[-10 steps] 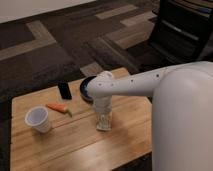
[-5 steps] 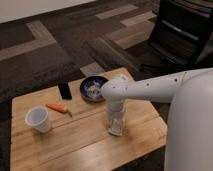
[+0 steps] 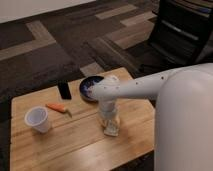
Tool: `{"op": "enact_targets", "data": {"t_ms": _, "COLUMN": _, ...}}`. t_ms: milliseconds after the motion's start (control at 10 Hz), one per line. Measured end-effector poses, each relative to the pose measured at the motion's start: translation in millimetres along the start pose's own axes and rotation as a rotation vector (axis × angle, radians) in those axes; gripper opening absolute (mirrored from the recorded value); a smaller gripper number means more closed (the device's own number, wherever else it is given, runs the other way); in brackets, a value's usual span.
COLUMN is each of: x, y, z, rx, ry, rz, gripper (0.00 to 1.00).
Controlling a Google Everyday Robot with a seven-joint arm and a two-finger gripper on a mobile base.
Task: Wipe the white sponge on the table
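Observation:
The white sponge (image 3: 111, 129) is held above the light-brown wooden table (image 3: 70, 145), right of its middle. My gripper (image 3: 110, 123) points straight down from the white arm and is shut on the sponge, holding it above the tabletop. The gripper hides the sponge's top part.
A white plastic cup (image 3: 37, 119) stands at the table's left. An orange carrot (image 3: 58, 107) lies beside it, a black phone (image 3: 64, 90) behind that. A dark bowl (image 3: 89, 88) sits at the back, just behind the arm. A black chair (image 3: 182, 35) stands at the far right.
The gripper carried the sponge to the right above the table, then a little back left and toward the front edge. The cup, carrot, phone and bowl have not moved.

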Motion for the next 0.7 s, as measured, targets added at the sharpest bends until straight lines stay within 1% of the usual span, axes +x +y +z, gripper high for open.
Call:
{"op": "enact_targets", "data": {"t_ms": 200, "x": -12, "y": 32, "z": -3, "rx": -0.006, "ry": -0.012, "rz": -0.096, "gripper": 0.00}}
{"op": "enact_targets", "data": {"t_ms": 300, "x": -20, "y": 45, "z": -6, "rx": -0.009, "ry": -0.021, "rz": -0.131, "gripper": 0.00}}
{"op": "enact_targets", "data": {"t_ms": 400, "x": -27, "y": 53, "z": -10, "rx": -0.009, "ry": -0.033, "rz": -0.156, "gripper": 0.00}}
{"op": "enact_targets", "data": {"t_ms": 600, "x": -41, "y": 55, "z": -18, "rx": -0.006, "ry": -0.065, "rz": -0.169, "gripper": 0.00}}
{"op": "enact_targets", "data": {"t_ms": 700, "x": -44, "y": 51, "z": -20, "rx": -0.006, "ry": -0.070, "rz": -0.157, "gripper": 0.00}}
